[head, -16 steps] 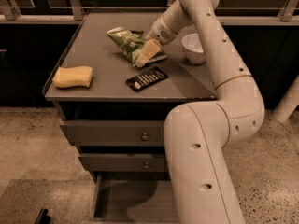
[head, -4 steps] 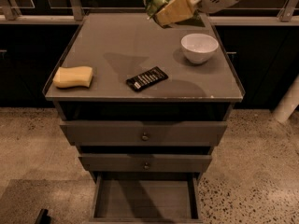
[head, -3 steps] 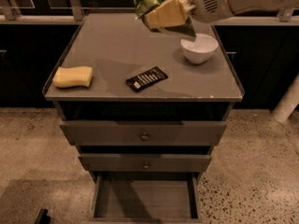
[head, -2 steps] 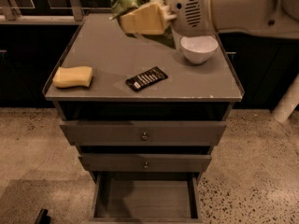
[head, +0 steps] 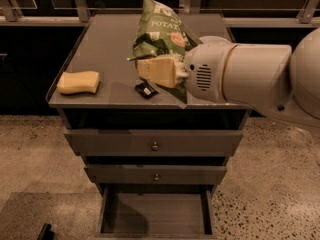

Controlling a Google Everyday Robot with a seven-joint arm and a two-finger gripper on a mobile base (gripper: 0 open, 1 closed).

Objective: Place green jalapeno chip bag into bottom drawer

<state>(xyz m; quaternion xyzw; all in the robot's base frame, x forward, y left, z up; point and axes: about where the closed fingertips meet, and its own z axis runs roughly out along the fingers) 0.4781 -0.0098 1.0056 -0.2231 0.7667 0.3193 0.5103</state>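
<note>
My gripper (head: pixel 159 70) is shut on the green jalapeno chip bag (head: pixel 159 31), a glossy green-and-white bag with white lettering and a small red mark. I hold it in the air above the cabinet top, near its front middle, close to the camera. My white arm comes in from the right and hides the right part of the top. The bottom drawer (head: pixel 156 218) stands pulled open below, its flat floor bare.
A yellow sponge (head: pixel 78 82) lies at the left of the cabinet top (head: pixel 102 44). A flat black wrapper (head: pixel 145 89) shows partly under my gripper. Two upper drawers with small knobs (head: pixel 155 146) are shut. Speckled floor surrounds the cabinet.
My gripper has carried the chip bag from the back right of the top toward the front and higher. The arm now hides the white bowl.
</note>
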